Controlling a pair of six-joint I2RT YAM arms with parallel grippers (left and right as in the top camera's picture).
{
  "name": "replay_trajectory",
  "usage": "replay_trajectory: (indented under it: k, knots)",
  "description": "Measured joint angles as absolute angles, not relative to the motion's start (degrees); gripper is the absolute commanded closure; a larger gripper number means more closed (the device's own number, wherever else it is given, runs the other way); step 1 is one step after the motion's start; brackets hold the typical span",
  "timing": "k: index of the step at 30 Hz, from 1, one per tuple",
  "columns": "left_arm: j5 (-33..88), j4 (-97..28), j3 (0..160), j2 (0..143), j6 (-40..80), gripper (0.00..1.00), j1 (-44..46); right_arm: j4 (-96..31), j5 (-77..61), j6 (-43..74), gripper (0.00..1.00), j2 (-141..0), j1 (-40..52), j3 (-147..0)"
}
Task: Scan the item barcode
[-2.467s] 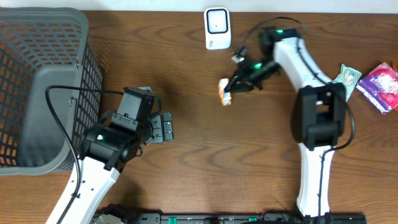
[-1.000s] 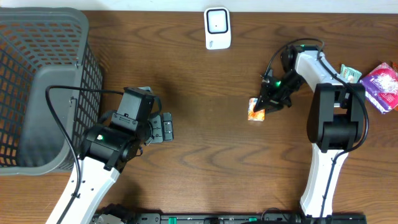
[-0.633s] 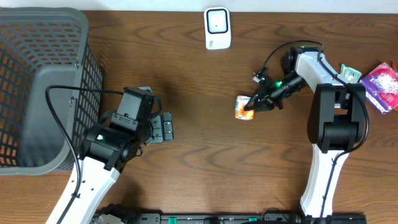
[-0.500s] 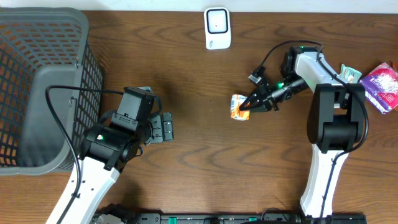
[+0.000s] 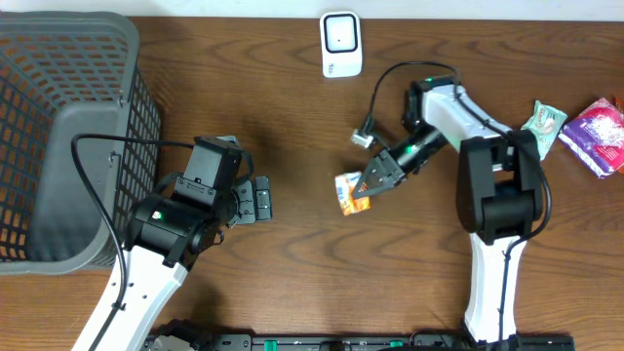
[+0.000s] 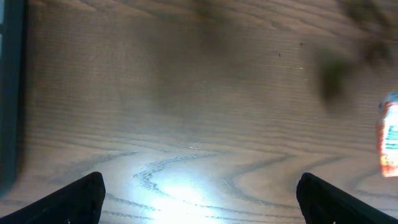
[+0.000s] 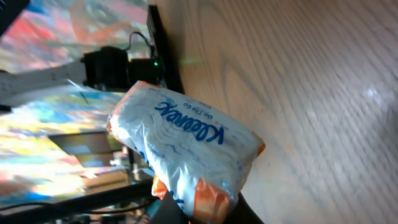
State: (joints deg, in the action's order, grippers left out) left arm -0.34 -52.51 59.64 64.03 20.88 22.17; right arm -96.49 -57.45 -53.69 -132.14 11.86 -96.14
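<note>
Over on the left the grey mesh basket [image 5: 58,127] sits exactly where it was, and the left gripper [image 5: 257,200] hasn't budged either: jaws spread wide over bare wood, both fingertips far apart in the bottom corners of its wrist view. The change is in the middle. The tissue packet [image 5: 351,190] is now further left and a touch nearer the robot's side than half a second ago, and the right gripper [image 5: 374,179] has travelled with it, clamped on the packet's right end, the forearm swung in towards the centre. The right wrist view shows the packet close up, white and orange with Kleenex printed across it, pinched from below by the dark fingers and tilted above the wood. It is below the white scanner [image 5: 341,44] in the overhead view, well apart from it; the scanner hasn't moved from the far edge. At far right a green packet [image 5: 544,121] and a purple packet [image 5: 597,135] lie near each other, unmoved. The table [image 5: 322,273] is dark brown wood with a strong grain, and glare shines off it under the left wrist. Past its edge, the right wrist view gives only a colourful blur and a dark shape with a small green light
</note>
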Motion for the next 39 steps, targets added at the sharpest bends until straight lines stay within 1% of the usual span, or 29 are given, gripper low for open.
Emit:
replay_trajectory:
  k: [9,11,14,16,18,20,24,26,31,36,39]
  knots:
    - [-0.34,-52.51,59.64,64.03,20.91,0.02,22.17,-94.13,-60.97,-54.48,0.98,-132.16,11.05,-96.14]
    - [-0.34,-52.51,59.64,64.03,20.91,0.02,22.17,-90.87,-63.00,-51.00,0.98,-132.14,10.02,-96.14]
    - [-0.36,-52.51,59.64,64.03,20.91,0.02,22.17,-82.78,-62.63,-40.18,0.99,-132.16,8.71,-96.99]
    - [-0.36,-52.51,59.64,64.03,20.91,0.02,22.17,-77.06,-56.01,-26.17,0.99,-132.16,8.08,-100.05]
    - [-0.36,-52.49,59.64,64.03,20.91,0.02,22.17,-75.83,-48.14,-16.47,0.99,-132.22,8.12,-103.88]
    - [-0.36,-52.49,59.64,64.03,20.91,0.02,22.17,-76.03,-37.10,-5.82,0.99,-132.25,8.73,-110.13]
    - [-0.36,-52.49,59.64,64.03,20.91,0.02,22.17,-74.54,-17.26,6.96,0.99,-132.25,11.60,-122.69]
    - [-0.36,-52.51,59.64,64.03,20.91,0.02,22.17,-70.87,-8.23,9.93,0.99,-132.25,13.69,-127.28]
    - [-0.34,-52.51,59.64,64.03,20.91,0.02,22.17,-59.18,12.64,10.17,0.99,-132.25,19.90,-131.35]
    - [-0.36,-52.51,59.64,64.03,20.91,0.02,22.17,-47.99,24.69,7.35,0.99,-132.60,24.80,-131.35]
    - [-0.36,-52.49,59.64,64.03,20.91,0.02,22.17,-41.85,27.42,6.46,0.99,-133.12,25.87,-131.37]
